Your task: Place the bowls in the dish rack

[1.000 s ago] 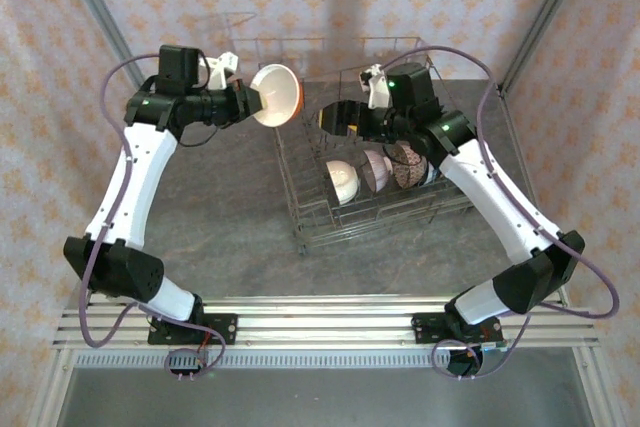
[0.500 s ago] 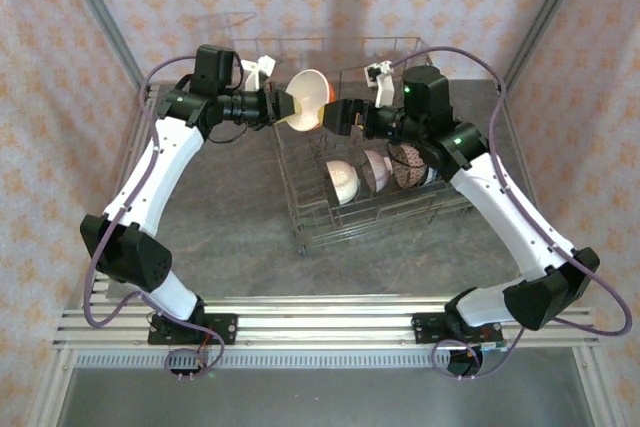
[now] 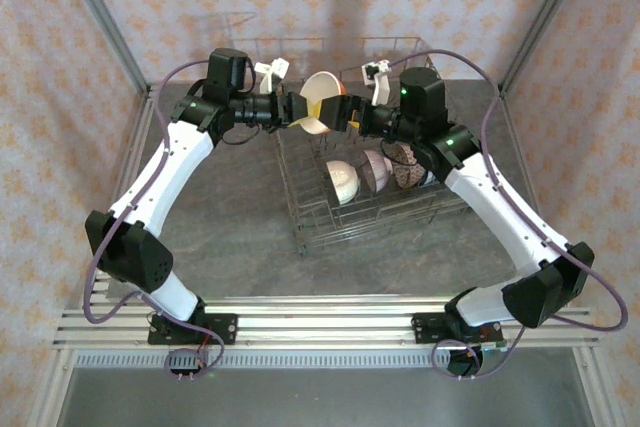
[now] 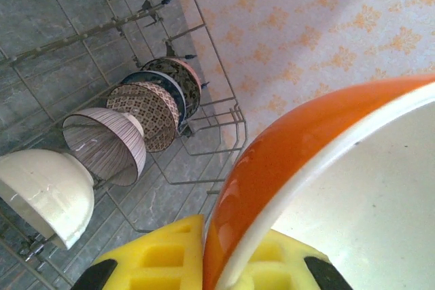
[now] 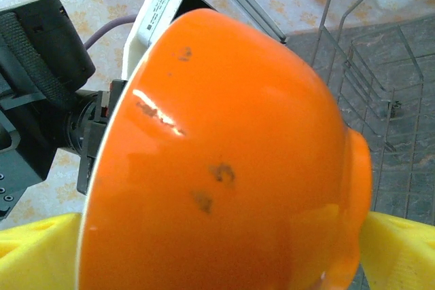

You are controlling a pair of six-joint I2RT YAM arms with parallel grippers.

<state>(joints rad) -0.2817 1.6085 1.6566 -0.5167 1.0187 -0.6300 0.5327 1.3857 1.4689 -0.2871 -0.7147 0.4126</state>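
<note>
My left gripper [image 3: 300, 114] pinches the rim of the orange bowl [image 3: 322, 100]. My right gripper [image 3: 351, 115], spread wide, straddles it from the right, above the dish rack [image 3: 338, 238].

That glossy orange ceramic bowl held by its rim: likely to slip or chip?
Probably slippery: the glossy orange ceramic bowl shows glare streaks, and the left gripper pinches only its thin rim. Likely rigid but chippable against the grey wire dish rack.

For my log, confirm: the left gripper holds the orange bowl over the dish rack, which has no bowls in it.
Not empty: the left wrist view shows bowls standing in the dish rack. The left gripper holds the orange bowl over it.
</note>
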